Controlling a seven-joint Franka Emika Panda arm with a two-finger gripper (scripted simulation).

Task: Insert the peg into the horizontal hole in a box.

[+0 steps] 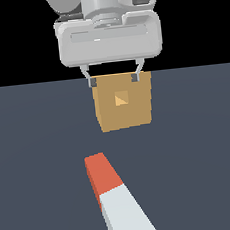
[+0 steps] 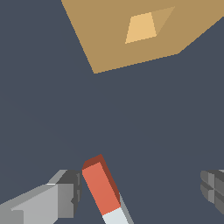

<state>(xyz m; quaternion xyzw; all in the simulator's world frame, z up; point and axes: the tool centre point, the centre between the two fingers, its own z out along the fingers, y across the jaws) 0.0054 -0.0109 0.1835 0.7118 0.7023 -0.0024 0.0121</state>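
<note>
The peg (image 1: 116, 200) lies flat on the dark floor, its red-orange end (image 1: 103, 173) toward the box and its pale grey-white part running off the near edge of the exterior view. The tan box (image 1: 123, 102) stands farther back, with the square hole (image 1: 121, 99) in the middle of the face turned to the peg. My gripper (image 1: 113, 79) hangs open in the air over the box in the exterior view, holding nothing. In the wrist view the fingers (image 2: 65, 194) stand wide apart on either side of the peg's red end (image 2: 101, 183), with the box (image 2: 113, 39) and hole (image 2: 141, 27) beyond.
A flat dark grey-blue floor (image 1: 200, 143) carries the peg and box. Nothing else stands on it in either view.
</note>
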